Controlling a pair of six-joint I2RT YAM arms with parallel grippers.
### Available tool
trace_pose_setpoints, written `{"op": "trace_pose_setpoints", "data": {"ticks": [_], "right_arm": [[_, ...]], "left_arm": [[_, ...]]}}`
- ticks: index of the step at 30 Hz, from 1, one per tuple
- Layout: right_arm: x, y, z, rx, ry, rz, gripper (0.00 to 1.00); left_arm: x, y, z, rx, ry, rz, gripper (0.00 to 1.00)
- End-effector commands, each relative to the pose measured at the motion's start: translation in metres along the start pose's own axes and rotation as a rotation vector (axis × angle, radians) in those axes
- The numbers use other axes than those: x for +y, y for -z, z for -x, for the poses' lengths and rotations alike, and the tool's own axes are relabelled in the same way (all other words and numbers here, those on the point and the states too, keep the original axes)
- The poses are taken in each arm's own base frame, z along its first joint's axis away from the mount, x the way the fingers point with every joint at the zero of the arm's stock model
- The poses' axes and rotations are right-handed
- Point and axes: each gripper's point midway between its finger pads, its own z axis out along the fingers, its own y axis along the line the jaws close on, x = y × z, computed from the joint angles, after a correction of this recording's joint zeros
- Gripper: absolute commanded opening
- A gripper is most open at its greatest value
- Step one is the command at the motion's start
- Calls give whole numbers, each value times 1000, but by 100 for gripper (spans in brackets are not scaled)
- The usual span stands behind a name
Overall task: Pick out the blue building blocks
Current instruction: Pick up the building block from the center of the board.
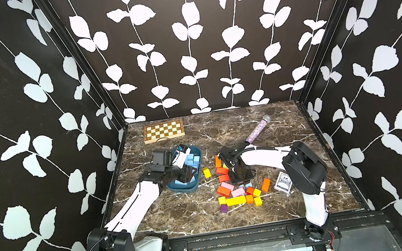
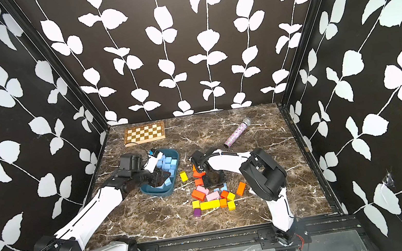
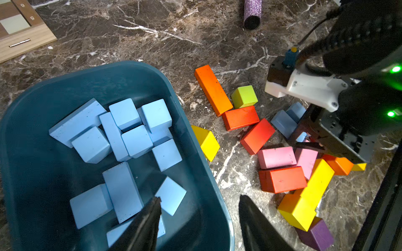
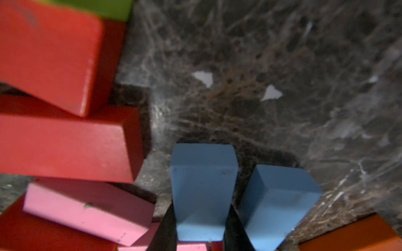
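My right hand (image 4: 201,217) squeezes one blue block (image 4: 203,173) between its fingers. A second blue block (image 4: 280,195) stands on the table (image 4: 282,65) just beside that hand, and red blocks (image 4: 65,141) and a pink block (image 4: 87,208) lie on its other side. My left hand (image 3: 200,197) is partly open, holding nothing. It hangs over the rim of the teal tray (image 3: 43,108), where many blue blocks (image 3: 130,130) lie.

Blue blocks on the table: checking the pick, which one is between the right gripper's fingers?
The blue block nearer the pink block, gripped on both sides by the right gripper; the other blue block stands beside it.
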Motion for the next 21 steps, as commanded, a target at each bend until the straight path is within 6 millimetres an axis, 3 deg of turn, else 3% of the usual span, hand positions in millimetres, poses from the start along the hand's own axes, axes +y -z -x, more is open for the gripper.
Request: {"op": "trace_pose_setpoints", "data": {"ticks": [1, 4, 7, 12, 17, 21], "right_arm": [[-10, 2, -1, -14, 3, -59, 21], [-3, 32, 10, -113, 11, -4, 18], [28, 71, 27, -265, 47, 192, 17], [71, 127, 41, -547, 153, 534, 12], [96, 176, 31, -732, 349, 750, 9], [116, 203, 13, -821, 540, 907, 9]], "left_arm": [[-5, 8, 5, -33, -15, -15, 60], [-14, 11, 7, -32, -41, -60, 59], [-25, 14, 16, -36, -77, -131, 60], [-64, 35, 54, -217, -157, -341, 61], [-84, 52, 91, -404, -12, -515, 62], [-90, 57, 95, -450, 58, -573, 64]]}}
